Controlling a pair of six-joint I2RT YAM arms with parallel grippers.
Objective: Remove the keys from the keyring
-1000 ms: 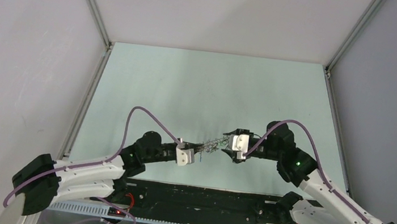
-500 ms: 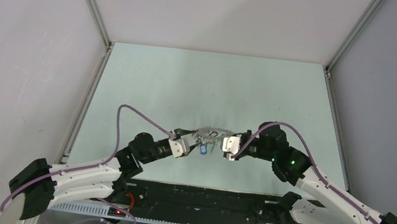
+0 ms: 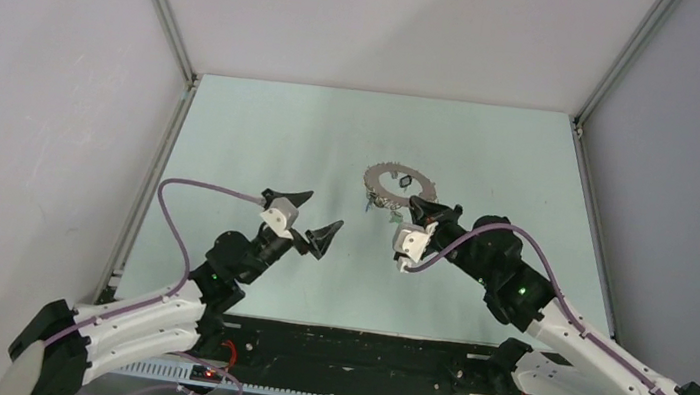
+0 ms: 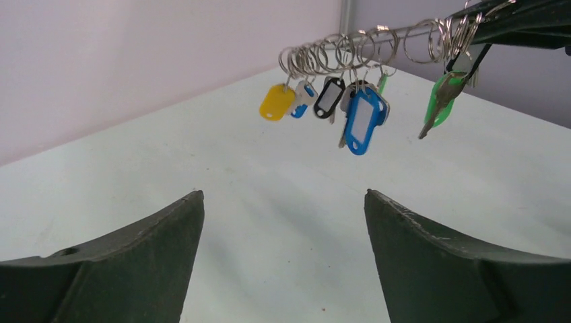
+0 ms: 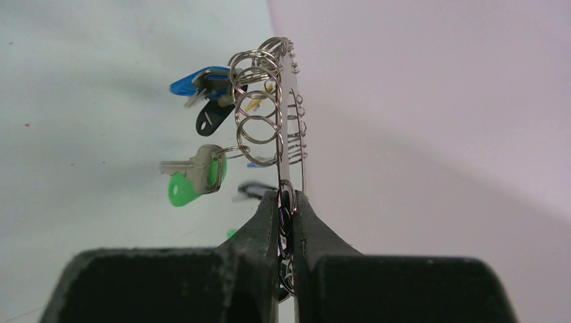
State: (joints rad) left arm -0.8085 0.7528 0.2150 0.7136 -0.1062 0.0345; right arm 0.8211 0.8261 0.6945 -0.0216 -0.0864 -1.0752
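Observation:
The keyring [image 3: 379, 174], a wide flat grey metal ring, hangs in the air over the table's middle, with my right gripper [image 3: 422, 210] shut on its near edge. In the right wrist view the keyring [image 5: 291, 128] stands edge-on above the closed right gripper [image 5: 286, 196], and the keys [image 5: 196, 176] with green, blue and black heads hang off small split rings to its left. My left gripper [image 3: 314, 217] stands open and empty to the left, apart from the ring. From the left wrist, the keys [image 4: 364, 120] dangle beyond the open left gripper [image 4: 283, 195].
The pale green table [image 3: 263, 136] is walled in by white panels with aluminium posts [image 3: 160, 1] at the far corners. A black strip [image 3: 358, 345] runs along the near edge between the arm bases.
My left gripper let go of the keyring, opened wide and drew back to the left. My right gripper closed on the ring and carried it up and toward the far side.

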